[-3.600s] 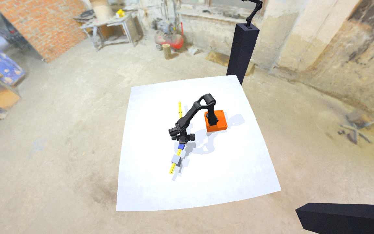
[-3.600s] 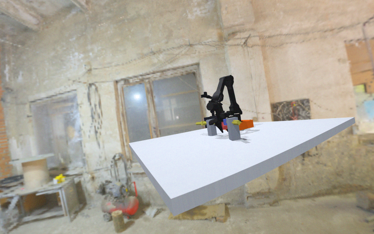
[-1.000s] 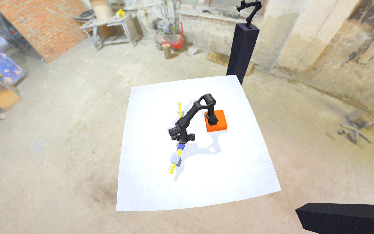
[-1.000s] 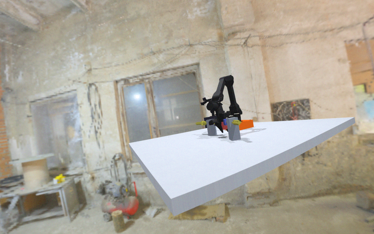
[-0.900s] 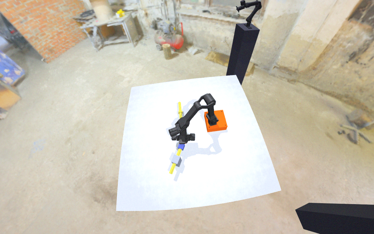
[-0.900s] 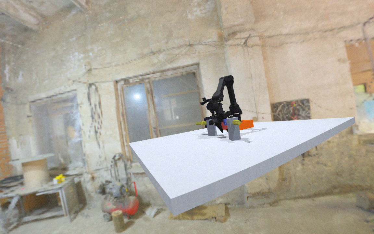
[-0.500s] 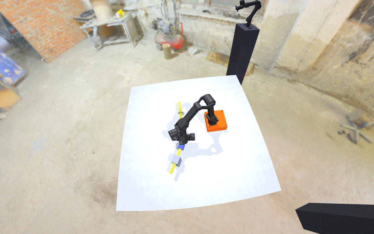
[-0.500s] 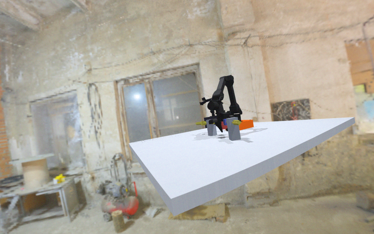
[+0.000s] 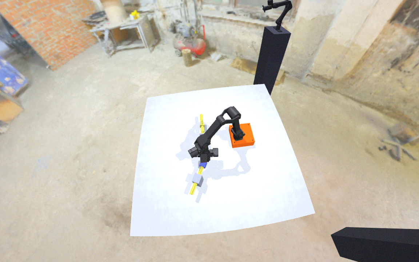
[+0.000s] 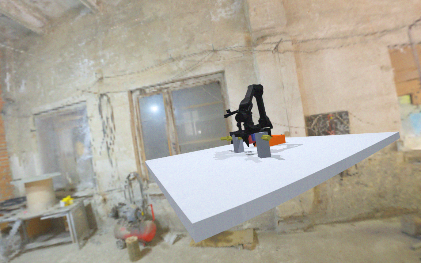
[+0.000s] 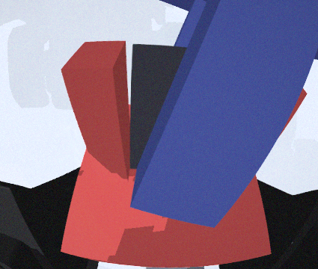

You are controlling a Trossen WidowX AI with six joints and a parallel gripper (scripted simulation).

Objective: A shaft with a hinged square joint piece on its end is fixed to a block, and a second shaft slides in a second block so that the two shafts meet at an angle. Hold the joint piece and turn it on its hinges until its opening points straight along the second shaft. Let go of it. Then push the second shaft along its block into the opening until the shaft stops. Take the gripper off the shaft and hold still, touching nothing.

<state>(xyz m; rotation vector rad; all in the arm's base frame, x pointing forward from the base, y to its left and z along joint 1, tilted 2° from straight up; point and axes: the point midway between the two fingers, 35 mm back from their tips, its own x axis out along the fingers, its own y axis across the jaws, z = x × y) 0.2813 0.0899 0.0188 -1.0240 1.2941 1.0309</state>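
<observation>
- Far shaft point(image 9: 201, 123): a yellow rod lying toward the far edge of the desk point(image 9: 269, 195), largely hidden under the arm; which of the two shafts it is cannot be told from the top view.
- Near shaft point(image 9: 193, 189): a yellow rod passing through a grey block point(image 9: 197, 179), on the near side of the arm, roughly mid-desk and left of the orange base point(image 9: 242, 135).
- Joint piece point(image 9: 203, 165): located between the two shafts, just beyond the grey block. In the wrist view it appears as a blue plate point(image 11: 239, 95) tilted against a red yoke point(image 11: 104, 194), with a dark block between them.
- Gripper point(image 9: 203, 159): positioned directly over the joint piece. The fingers are pinching the joint piece; they stand partly apart with the piece between them.
- Step in hand, as judged: the first step, holding the joint piece and turning it on its hinges. The tilted blue plate suggests the opening is not yet aligned with the sliding shaft.
- Next move calls for: a controlled wrist rotation about the hinge axes until the opening points straight along the sliding shaft, then release.
</observation>
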